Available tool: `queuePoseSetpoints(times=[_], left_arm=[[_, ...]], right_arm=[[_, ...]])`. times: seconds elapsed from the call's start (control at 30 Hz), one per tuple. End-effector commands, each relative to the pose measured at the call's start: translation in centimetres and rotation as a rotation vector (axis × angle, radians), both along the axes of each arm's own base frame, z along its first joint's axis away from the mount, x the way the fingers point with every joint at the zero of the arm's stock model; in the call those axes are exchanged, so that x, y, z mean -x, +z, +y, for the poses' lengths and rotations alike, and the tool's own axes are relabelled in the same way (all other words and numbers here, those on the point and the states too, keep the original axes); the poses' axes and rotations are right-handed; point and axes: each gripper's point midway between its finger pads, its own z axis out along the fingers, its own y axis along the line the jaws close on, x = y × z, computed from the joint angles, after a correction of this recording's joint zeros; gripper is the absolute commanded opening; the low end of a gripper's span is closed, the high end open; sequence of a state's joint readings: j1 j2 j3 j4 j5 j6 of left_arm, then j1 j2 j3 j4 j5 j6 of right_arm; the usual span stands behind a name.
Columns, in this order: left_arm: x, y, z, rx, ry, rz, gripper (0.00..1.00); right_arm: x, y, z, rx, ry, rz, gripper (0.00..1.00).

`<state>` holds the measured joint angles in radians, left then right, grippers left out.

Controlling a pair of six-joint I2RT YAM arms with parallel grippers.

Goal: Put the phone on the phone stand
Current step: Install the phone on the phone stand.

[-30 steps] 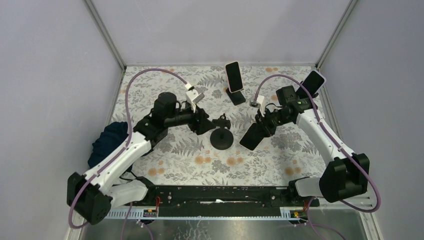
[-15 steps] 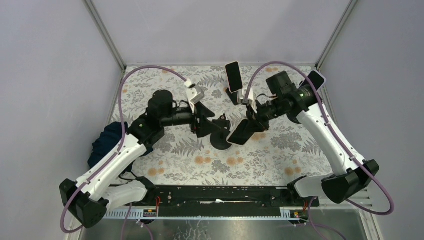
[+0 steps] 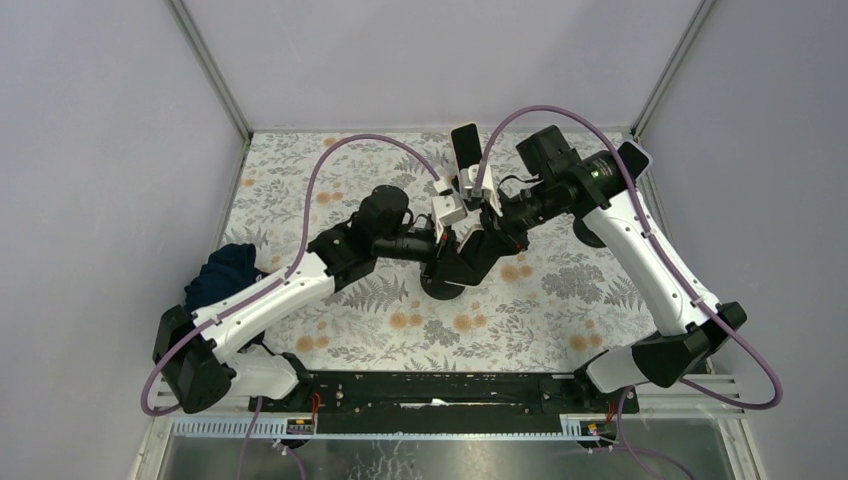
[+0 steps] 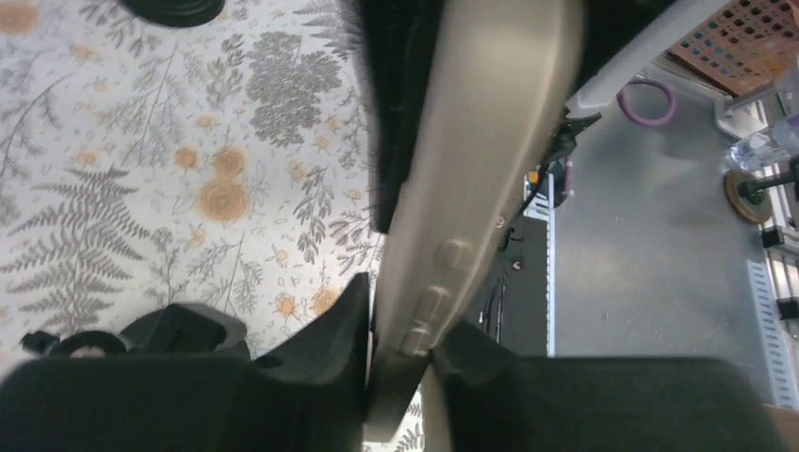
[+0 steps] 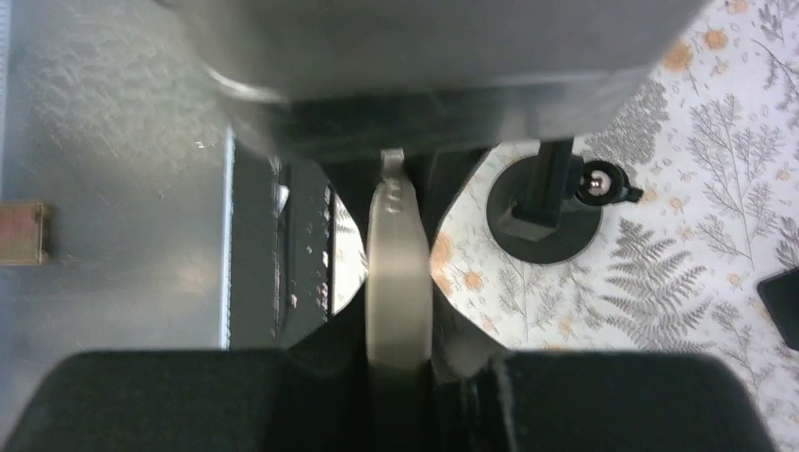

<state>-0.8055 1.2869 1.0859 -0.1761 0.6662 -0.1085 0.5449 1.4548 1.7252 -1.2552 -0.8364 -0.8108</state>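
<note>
Top external view shows you both arms meeting over the middle of the floral table cover (image 3: 560, 300), with the phone (image 3: 473, 258) held tilted between them. From above, the phone lies just right of the phone stand (image 3: 443, 287) and overlaps the edge of its round black base, which sits on the cover. You cannot tell from here whether the phone touches the stand's post.

Your right gripper (image 5: 400, 353) is clamped on the phone. In the right wrist view the phone's pale metal edge runs straight up from between the 2 fingers, and the stand's base and knob show just to the right of it.

Your left gripper (image 4: 400, 348) has 1 finger on each face of the same phone. In the left wrist view the edge with the side buttons passes between them. You cannot tell whether those fingers press the phone or only flank it.

At the back of the table a 2nd phone (image 3: 465, 150) stands upright, and a 3rd phone (image 3: 628, 162) leans near the right rear corner. A dark blue cloth (image 3: 215, 278) lies at the left edge.
</note>
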Motion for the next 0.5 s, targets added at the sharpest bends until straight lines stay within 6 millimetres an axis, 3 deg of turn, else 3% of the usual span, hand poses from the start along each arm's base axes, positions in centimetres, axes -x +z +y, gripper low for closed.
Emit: queuePoseSetpoints(times=[0.0, 0.03, 0.1, 0.17, 0.23, 0.3, 0.47], left_arm=[[-0.7, 3.0, -1.3, 0.081, -0.010, -0.062, 0.08], [-0.4, 3.0, -1.3, 0.088, -0.026, -0.058, 0.02], [0.0, 3.2, -1.2, 0.110, -0.030, -0.052, 0.00], [0.2, 3.6, -0.8, 0.150, -0.015, -0.052, 0.00], [0.3, 4.4, -0.3, 0.211, 0.017, -0.063, 0.00], [0.3, 4.9, 0.6, 0.279, 0.064, -0.046, 0.00], [-0.2, 7.0, 2.4, 0.439, 0.189, -0.050, 0.00]], right_arm=[[0.8, 1.7, 0.5, -0.041, 0.020, -0.009, 0.00], [0.8, 1.9, 0.5, -0.044, 0.016, -0.009, 0.00], [0.8, 2.2, 0.6, -0.052, 0.003, -0.011, 0.06], [0.3, 2.9, 0.9, -0.073, -0.027, -0.028, 0.17], [-0.4, 3.5, 0.9, -0.088, -0.071, -0.045, 0.41], [-1.1, 4.4, 0.6, -0.123, -0.108, -0.035, 0.56], [-1.9, 6.4, -0.4, -0.285, -0.157, 0.087, 0.74]])
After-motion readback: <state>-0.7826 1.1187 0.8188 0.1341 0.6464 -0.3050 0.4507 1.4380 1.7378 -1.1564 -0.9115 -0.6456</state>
